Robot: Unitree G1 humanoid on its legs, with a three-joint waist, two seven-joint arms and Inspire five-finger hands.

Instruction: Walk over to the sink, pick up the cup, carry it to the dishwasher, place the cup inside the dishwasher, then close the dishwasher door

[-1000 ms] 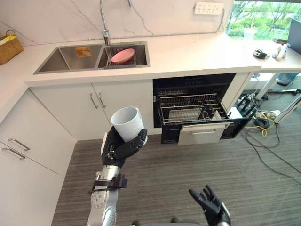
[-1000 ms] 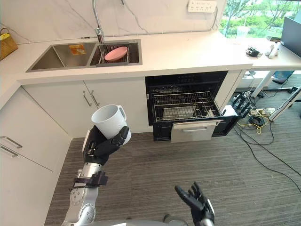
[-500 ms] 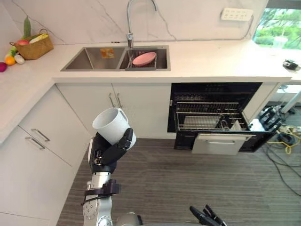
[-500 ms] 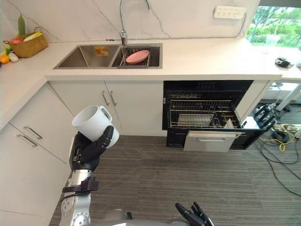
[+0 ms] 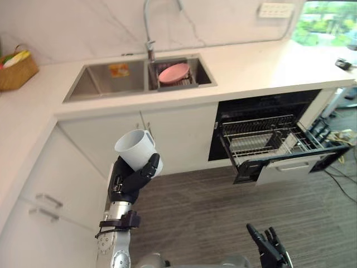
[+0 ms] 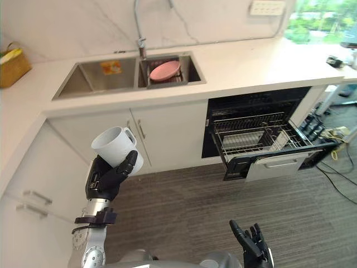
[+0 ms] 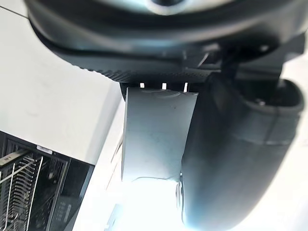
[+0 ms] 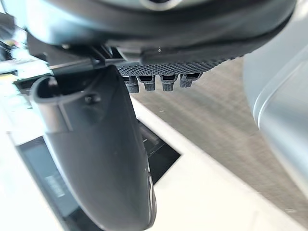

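Observation:
My left hand (image 5: 129, 180) is shut on a white cup (image 5: 136, 151) with a handle, held tilted at chest height in front of the white cabinets (image 5: 178, 131). In the left wrist view the cup (image 7: 156, 134) lies against the palm with the thumb (image 7: 231, 154) beside it. The dishwasher (image 5: 268, 120) under the counter stands open to the right, its wire rack (image 5: 268, 139) pulled out and its door (image 5: 290, 166) hanging down. My right hand (image 5: 270, 254) hangs low over the floor with straight fingers, holding nothing. The double sink (image 5: 100, 84) holds a pink plate (image 5: 174, 72).
A tall tap (image 5: 149, 33) stands behind the sink. A wicker basket (image 5: 17, 67) with fruit sits on the counter's left end. The white worktop (image 5: 262, 61) runs right above the dishwasher. Cables (image 5: 340, 137) lie on the grey striped floor (image 5: 195, 223) at far right.
The camera has shifted, so the counter and dishwasher now sit tilted and further right. The left hand still holds the cup in the same pose. The right hand is at about the same height.

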